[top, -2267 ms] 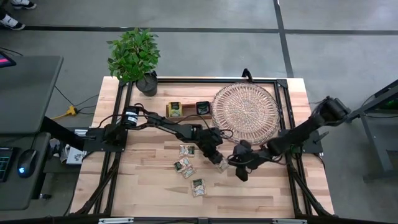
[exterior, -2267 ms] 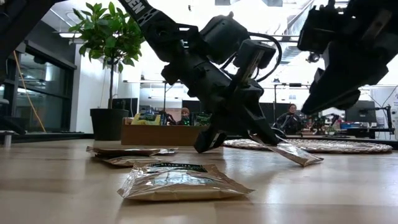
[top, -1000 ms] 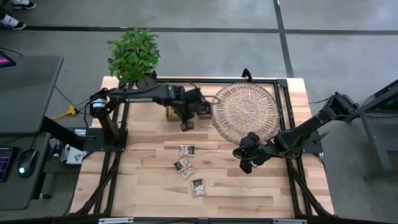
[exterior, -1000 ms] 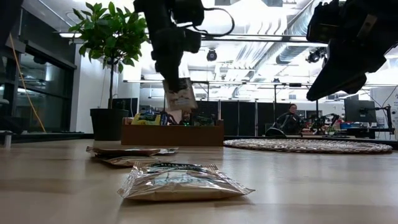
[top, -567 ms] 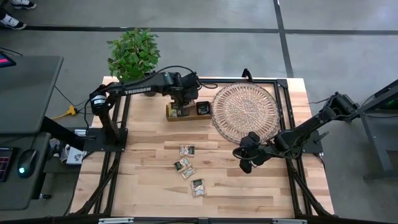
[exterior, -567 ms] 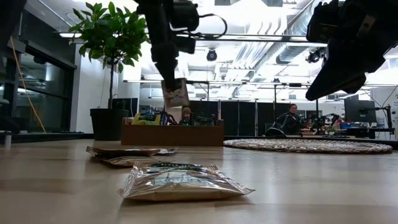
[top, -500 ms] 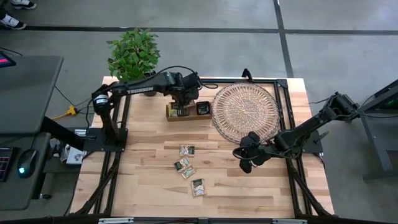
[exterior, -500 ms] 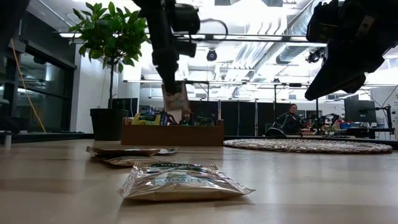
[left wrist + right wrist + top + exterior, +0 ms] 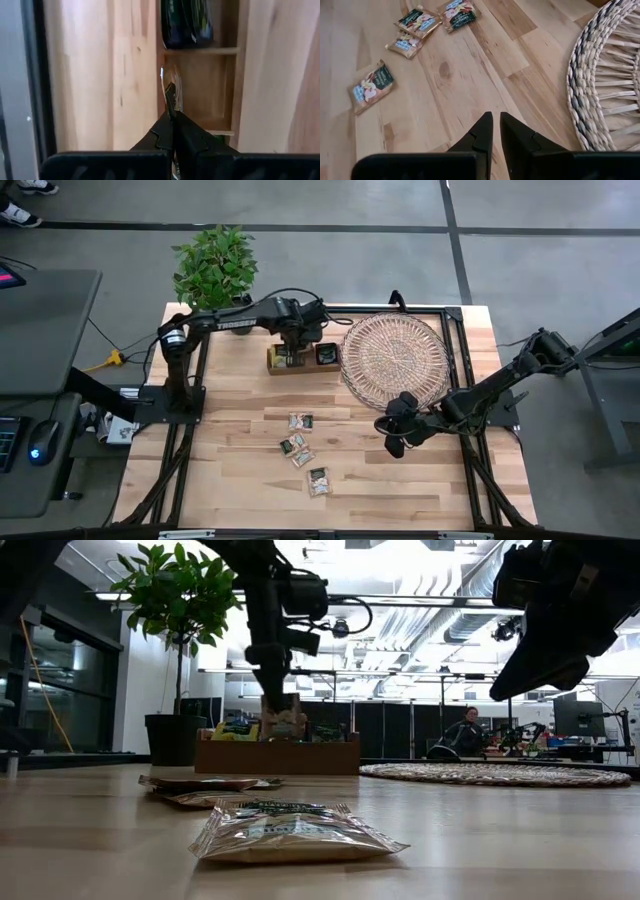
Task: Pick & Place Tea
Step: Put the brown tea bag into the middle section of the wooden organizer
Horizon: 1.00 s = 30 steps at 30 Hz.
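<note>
Beige tea sachets (image 9: 372,90) with dark labels; pale woven wicker tray (image 9: 607,80)

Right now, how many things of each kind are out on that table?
Loose tea packets: 4
Held tea packet, in the left pincer: 1
Wooden box: 1 (the packets inside are too hidden to count)
Wicker tray: 1
Potted plant: 1
Total: 8
</note>
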### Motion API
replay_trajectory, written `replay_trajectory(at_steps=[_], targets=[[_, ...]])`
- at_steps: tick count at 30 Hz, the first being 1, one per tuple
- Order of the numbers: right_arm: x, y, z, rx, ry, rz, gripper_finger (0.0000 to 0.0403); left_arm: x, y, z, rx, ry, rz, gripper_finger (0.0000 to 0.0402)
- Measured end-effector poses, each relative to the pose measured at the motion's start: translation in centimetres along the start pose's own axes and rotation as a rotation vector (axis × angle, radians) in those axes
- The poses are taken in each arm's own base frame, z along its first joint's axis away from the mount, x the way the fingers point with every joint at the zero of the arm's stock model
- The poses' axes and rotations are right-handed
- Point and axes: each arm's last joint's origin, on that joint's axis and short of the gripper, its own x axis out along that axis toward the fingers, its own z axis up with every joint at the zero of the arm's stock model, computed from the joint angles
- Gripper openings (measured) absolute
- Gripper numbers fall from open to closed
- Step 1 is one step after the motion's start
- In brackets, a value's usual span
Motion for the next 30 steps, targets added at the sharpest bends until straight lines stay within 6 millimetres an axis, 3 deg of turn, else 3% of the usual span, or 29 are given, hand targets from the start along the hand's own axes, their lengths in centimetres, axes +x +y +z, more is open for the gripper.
replay_trajectory(at_steps=[20,30], targets=[[0.00,0.04,0.01,0.006,0.003,0.007,0.0035,0.72,-0.06,0.23,0.014,0.005,0.004,0.0003],[0.00,0.04,0.01,0.003,0.003,0.007,0.0041,0.72,-0.05,0.22,0.014,0.007,0.010,0.0064]])
